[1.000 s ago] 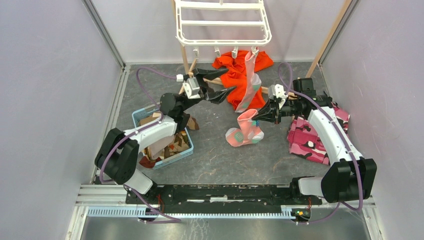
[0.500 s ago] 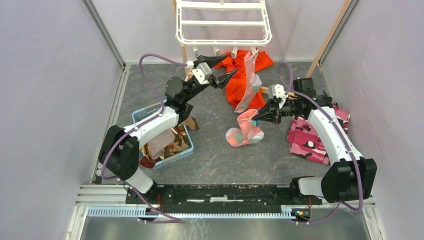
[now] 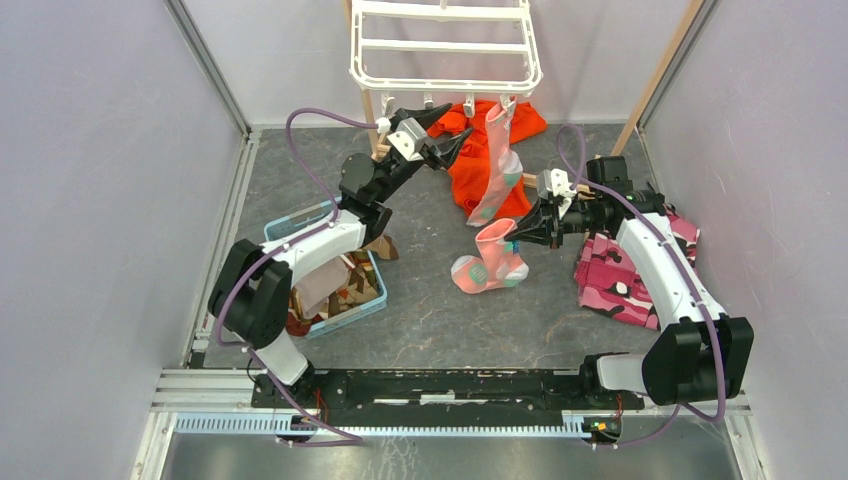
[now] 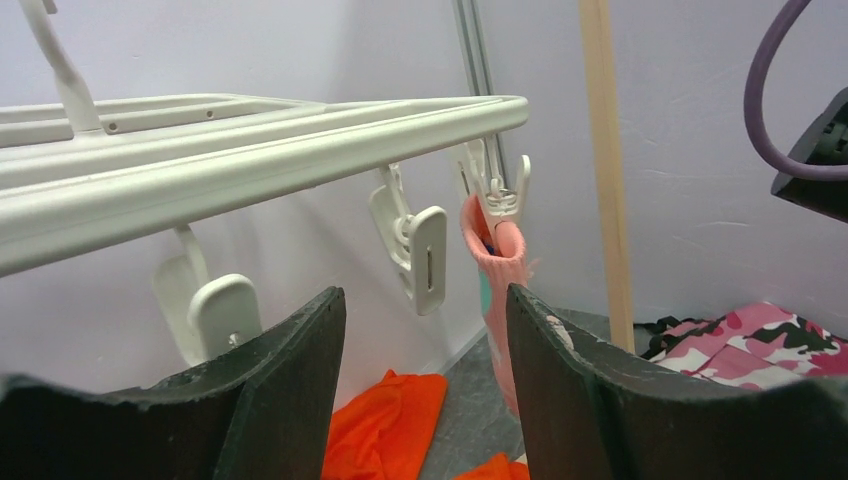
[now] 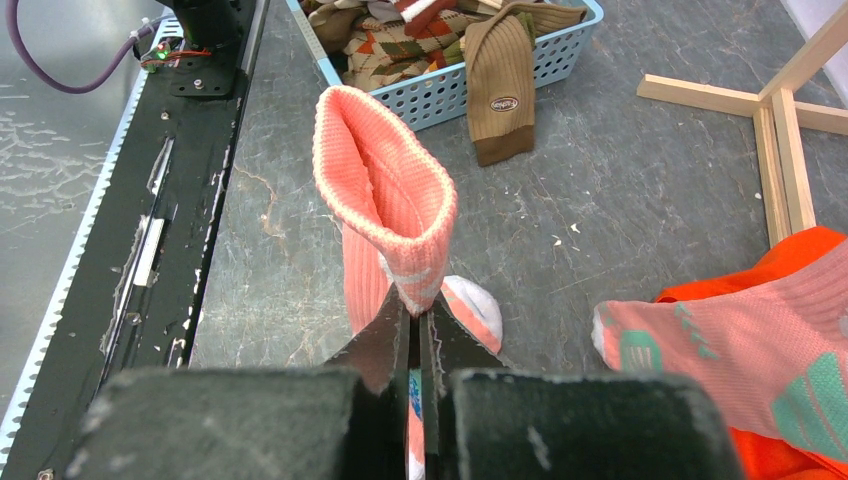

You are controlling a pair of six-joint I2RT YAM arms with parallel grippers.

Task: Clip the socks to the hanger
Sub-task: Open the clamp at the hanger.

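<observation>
My left hand (image 3: 447,137) is raised with its fingers apart, just under the near rail of the hanger (image 3: 446,82). A clip (image 4: 424,252) dangles just above and ahead of the gap between the fingers. Past that clip, to this hand's right, a hanging pink sock (image 4: 499,262) is pinched by its cuff. My right hand (image 5: 414,318) is clamped on the cuff of a second pink sock (image 5: 384,196), whose foot hangs in the air below the hand.
</observation>
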